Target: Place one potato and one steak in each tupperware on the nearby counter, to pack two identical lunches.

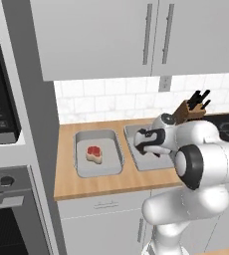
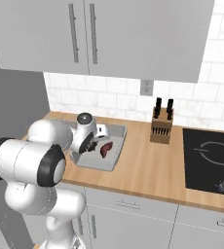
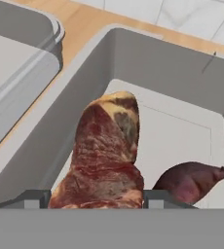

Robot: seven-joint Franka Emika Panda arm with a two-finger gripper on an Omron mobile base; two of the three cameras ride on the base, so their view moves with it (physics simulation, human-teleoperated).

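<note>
Clamping one steak (image 3: 104, 160), the gripper (image 3: 97, 198) hangs over the right tupperware, one potato (image 3: 192, 179) inside

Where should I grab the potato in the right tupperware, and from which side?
Probably the potato at its thick middle, from straight above, jaws across its short axis. It lies flat on the tupperware floor, tapering to a point, so the ends would likely slip. The gripper must first drop the steak it holds.
</note>
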